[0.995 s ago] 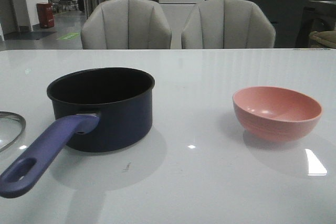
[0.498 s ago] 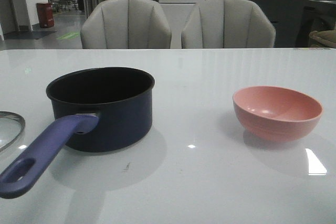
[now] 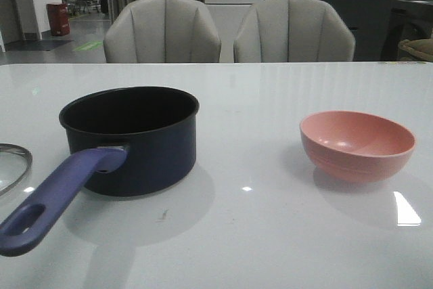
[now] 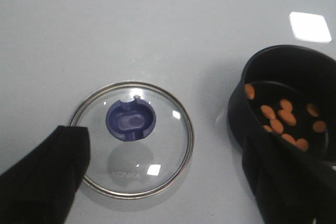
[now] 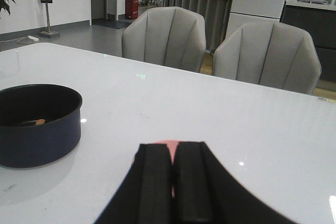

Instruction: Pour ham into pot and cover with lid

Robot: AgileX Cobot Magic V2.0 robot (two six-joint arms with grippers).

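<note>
The dark navy pot (image 3: 135, 141) stands left of centre on the table, its purple-blue handle (image 3: 61, 197) pointing toward the near left. Several orange-pink ham chunks (image 4: 283, 116) lie on its black bottom; one chunk (image 5: 37, 122) shows in the right wrist view. The glass lid (image 4: 157, 129) with its purple-blue knob (image 4: 130, 120) lies flat on the table beside the pot; only its rim (image 3: 17, 160) shows at the front view's left edge. My left gripper (image 4: 165, 148) hangs open above the lid. My right gripper (image 5: 173, 148) is shut, with nothing between its fingers.
A pink bowl (image 3: 357, 143) sits on the right of the white table (image 3: 257, 235), with no ham visible inside; a sliver of the bowl (image 5: 157, 142) peeks out behind my right fingers. Two grey chairs (image 3: 162, 32) stand beyond the far edge.
</note>
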